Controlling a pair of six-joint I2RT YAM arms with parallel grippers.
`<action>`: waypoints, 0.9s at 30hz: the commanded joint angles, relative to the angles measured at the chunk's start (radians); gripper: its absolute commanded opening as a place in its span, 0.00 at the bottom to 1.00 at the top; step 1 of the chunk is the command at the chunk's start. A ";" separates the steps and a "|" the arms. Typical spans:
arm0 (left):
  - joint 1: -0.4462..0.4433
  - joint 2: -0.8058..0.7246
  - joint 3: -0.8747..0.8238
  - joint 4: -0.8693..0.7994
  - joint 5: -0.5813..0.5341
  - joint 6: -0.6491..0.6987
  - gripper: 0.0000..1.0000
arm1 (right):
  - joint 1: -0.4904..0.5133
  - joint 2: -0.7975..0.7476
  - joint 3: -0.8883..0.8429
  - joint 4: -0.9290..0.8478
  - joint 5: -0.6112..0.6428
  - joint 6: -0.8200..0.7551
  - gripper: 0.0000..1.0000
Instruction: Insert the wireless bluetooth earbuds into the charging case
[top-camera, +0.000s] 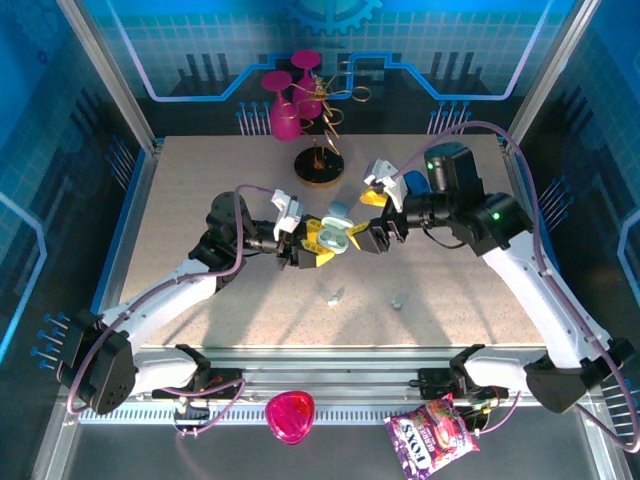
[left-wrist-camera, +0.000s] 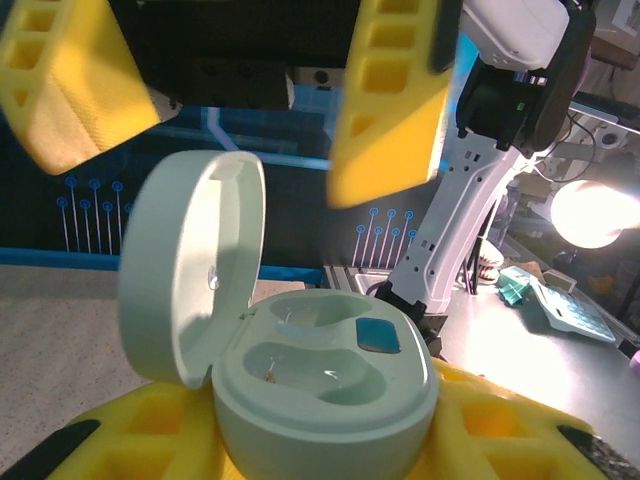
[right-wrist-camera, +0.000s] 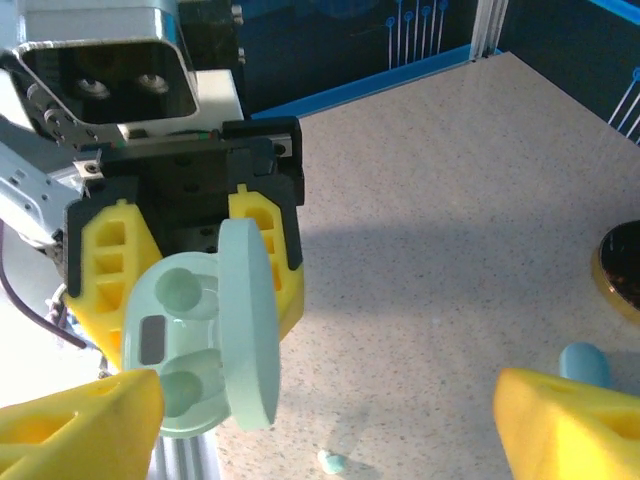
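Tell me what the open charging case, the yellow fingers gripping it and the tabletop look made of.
Charging case: smooth pale mint plastic, probably; soft sheen, moulded wells.
Fingers of the left tool: matte yellow plastic, likely printed; hollow ribbed pockets.
Tabletop: speckled beige, stone-look laminate perhaps; matte.

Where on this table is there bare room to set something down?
Widest bare patch: the table's far-left corner, between the left arm and the pink goblets. Another lies near-right, between the loose earbuds and the right arm. The centre is crowded: left gripper, charging case and right gripper meet there.
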 joint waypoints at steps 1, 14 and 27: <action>0.019 -0.019 -0.027 0.089 -0.016 0.002 0.31 | -0.018 -0.084 -0.057 0.107 -0.017 0.028 1.00; 0.070 -0.102 -0.091 0.107 -0.078 -0.018 0.31 | -0.192 -0.294 -0.487 0.314 0.329 0.502 0.99; 0.070 -0.143 -0.079 0.049 -0.066 0.003 0.31 | -0.179 -0.235 -0.820 0.289 0.325 0.886 0.78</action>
